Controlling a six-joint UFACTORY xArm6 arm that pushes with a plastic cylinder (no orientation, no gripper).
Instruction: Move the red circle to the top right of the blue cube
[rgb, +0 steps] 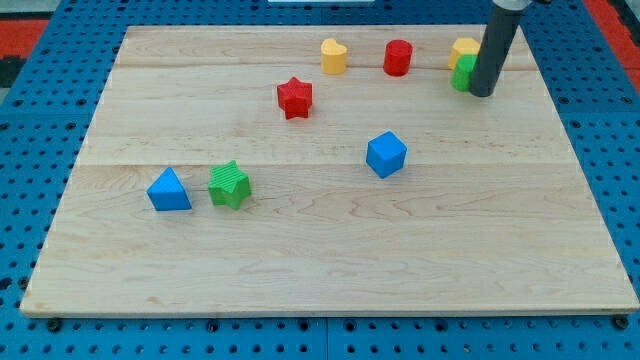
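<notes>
The red circle (398, 57) stands near the view's top, right of centre. The blue cube (386, 154) lies below it, near the board's middle. My tip (482, 93) rests on the board at the view's upper right, right of the red circle and well above and right of the blue cube. The rod partly hides a green block (463, 73) and touches or nearly touches it.
A yellow block (462, 48) sits just above the green one. A yellow heart-like block (333, 55) is left of the red circle. A red star (295, 97), a green star (230, 185) and a blue triangle (168, 190) lie further left on the wooden board (320, 260).
</notes>
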